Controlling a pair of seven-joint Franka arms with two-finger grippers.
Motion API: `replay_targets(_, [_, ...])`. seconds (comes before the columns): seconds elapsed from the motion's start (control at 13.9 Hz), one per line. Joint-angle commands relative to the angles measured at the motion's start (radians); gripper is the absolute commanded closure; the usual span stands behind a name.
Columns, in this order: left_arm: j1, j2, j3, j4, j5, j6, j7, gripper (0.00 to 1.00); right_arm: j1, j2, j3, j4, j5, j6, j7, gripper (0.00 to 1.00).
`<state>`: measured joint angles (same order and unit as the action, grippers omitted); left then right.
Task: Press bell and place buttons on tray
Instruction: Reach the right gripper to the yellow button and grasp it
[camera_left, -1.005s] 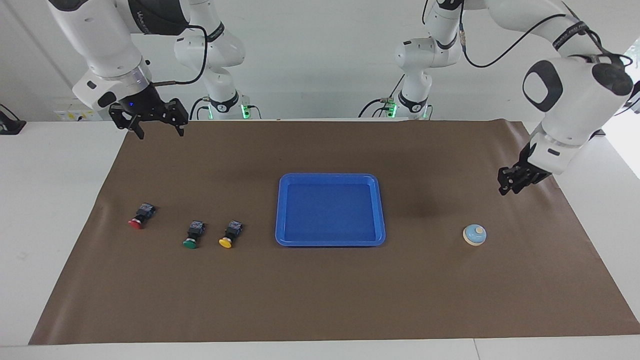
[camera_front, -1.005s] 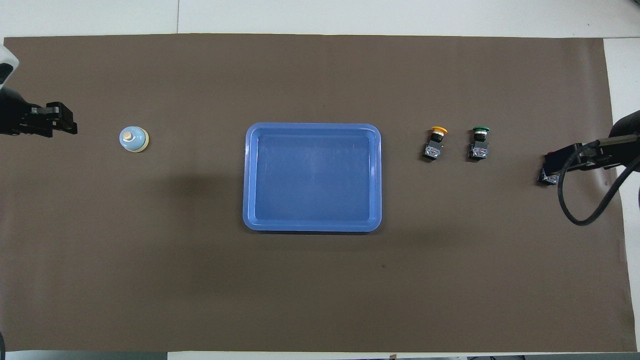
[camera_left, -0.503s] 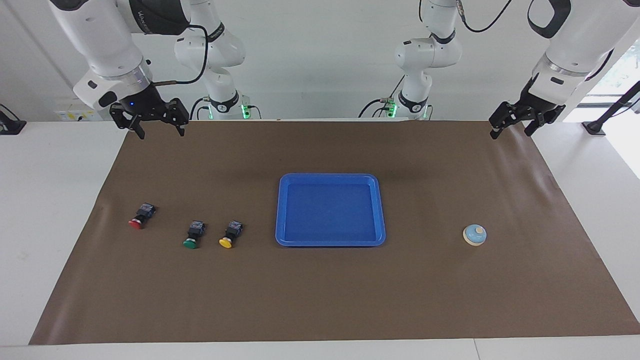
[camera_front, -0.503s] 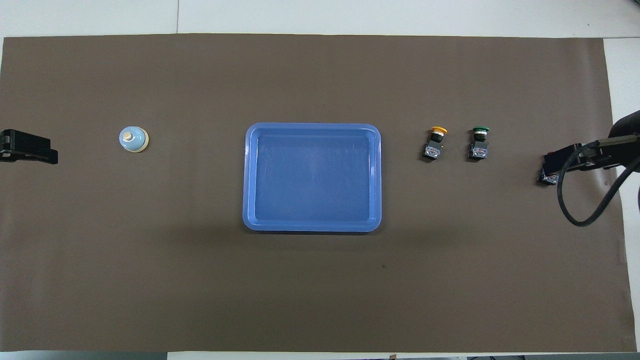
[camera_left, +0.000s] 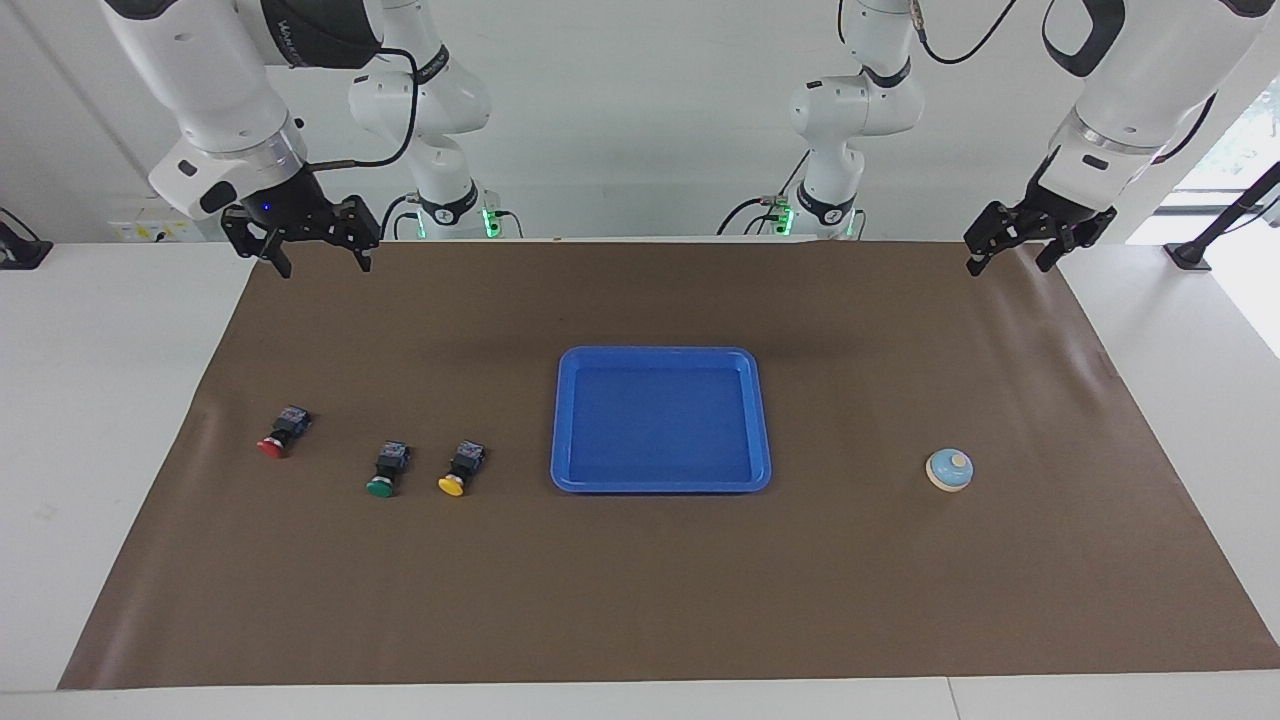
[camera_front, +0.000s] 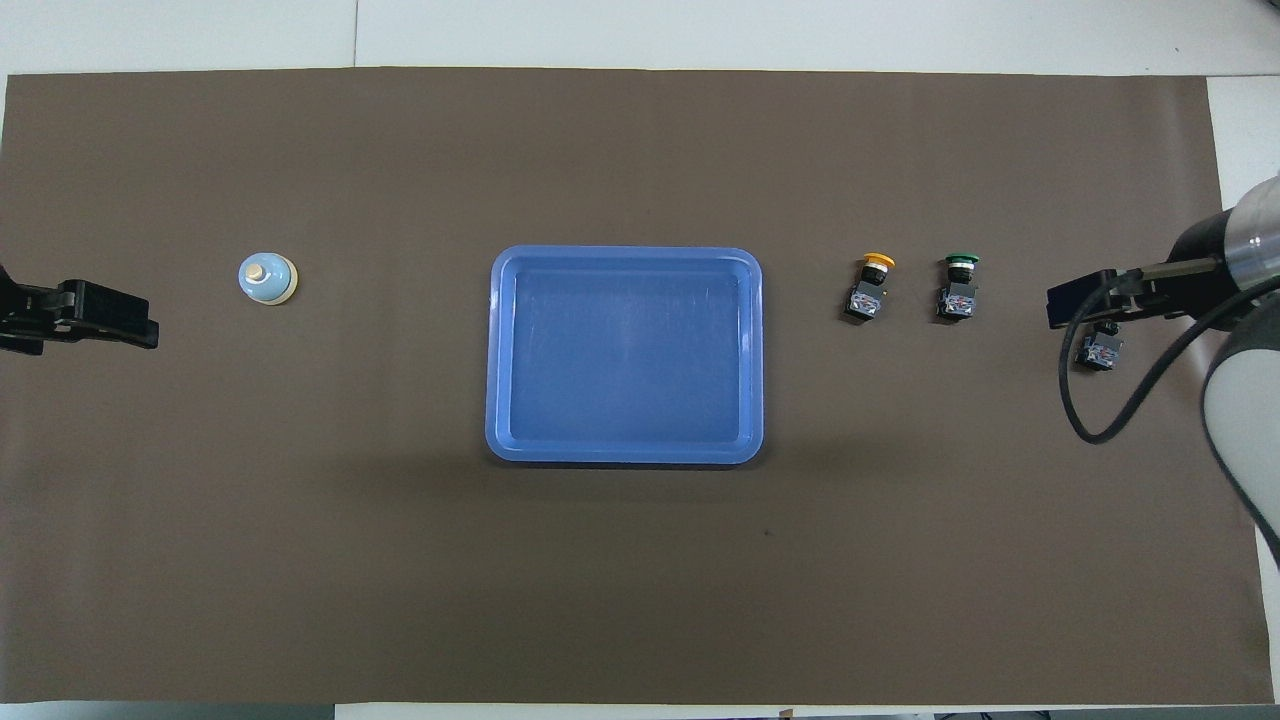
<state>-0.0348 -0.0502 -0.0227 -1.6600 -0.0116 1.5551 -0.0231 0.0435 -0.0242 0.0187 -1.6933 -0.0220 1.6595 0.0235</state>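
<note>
Bell (camera_left: 949, 470), three buttons (camera_left: 387, 469) flank blue tray (camera_left: 660, 485).

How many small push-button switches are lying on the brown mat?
3: the red-capped switch nearest the right arm's end, the green-capped switch beside it, and the yellow-capped switch closest to the blue tray.

A blue tray (camera_left: 661, 420) lies mid-table on a brown mat (camera_left: 660, 600). Toward the right arm's end lie the red button (camera_left: 281, 434), green button (camera_left: 387, 470) and yellow button (camera_left: 461, 469); toward the left arm's end sits the bell (camera_left: 949, 470). Right gripper (camera_left: 320, 258) and left gripper (camera_left: 1008, 256) hang open, raised over the mat's two ends.
</note>
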Motion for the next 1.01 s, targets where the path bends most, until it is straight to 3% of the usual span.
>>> replay_targets(0.0, [-0.027, -0.030, 0.010, -0.041, -0.010, -0.018, 0.008, 0.00, 0.042, 0.067, 0.007, -0.040, -0.001, 0.098, 0.134, 0.00])
replay_targets(0.29, [-0.028, -0.030, 0.009, -0.050, -0.010, -0.004, 0.009, 0.00, 0.090, 0.225, 0.007, -0.054, -0.001, 0.280, 0.271, 0.00])
replay_targets(0.43, [-0.033, -0.031, 0.009, -0.053, -0.011, -0.012, 0.009, 0.00, 0.105, 0.265, 0.007, -0.100, -0.003, 0.389, 0.305, 0.00])
replay_targets(0.72, [-0.033, -0.031, 0.009, -0.052, -0.011, -0.013, 0.006, 0.00, 0.113, 0.384, 0.006, -0.101, -0.004, 0.538, 0.311, 0.00])
replay_targets(0.93, [-0.031, -0.031, 0.012, -0.046, -0.010, -0.006, 0.000, 0.00, 0.114, 0.429, 0.006, -0.101, -0.006, 0.609, 0.349, 0.00])
